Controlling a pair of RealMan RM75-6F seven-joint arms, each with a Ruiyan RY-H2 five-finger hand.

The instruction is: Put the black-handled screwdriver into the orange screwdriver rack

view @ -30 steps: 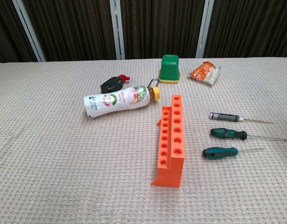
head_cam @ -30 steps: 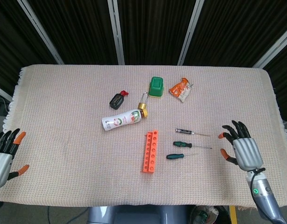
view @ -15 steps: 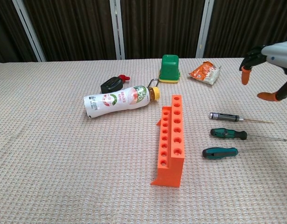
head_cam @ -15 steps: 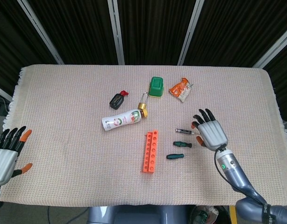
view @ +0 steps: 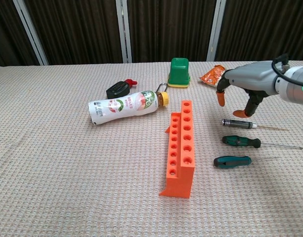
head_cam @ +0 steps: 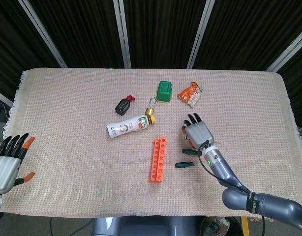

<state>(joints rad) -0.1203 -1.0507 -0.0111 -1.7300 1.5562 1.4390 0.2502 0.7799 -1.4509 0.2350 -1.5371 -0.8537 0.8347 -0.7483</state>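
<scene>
Robot hand (view: 240, 91) — just above black-handled screwdriver (view: 238, 122)

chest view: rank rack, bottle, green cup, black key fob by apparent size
1. orange rack, nearest the camera, which helps it
2. bottle
3. green cup
4. black key fob

Cup and fob sit farther back, so true sizes are unsure.

coarse woven beige tablecloth (view: 67, 187), matt orange plastic rack (view: 181, 148), glossy bottle (view: 124, 106)
</scene>
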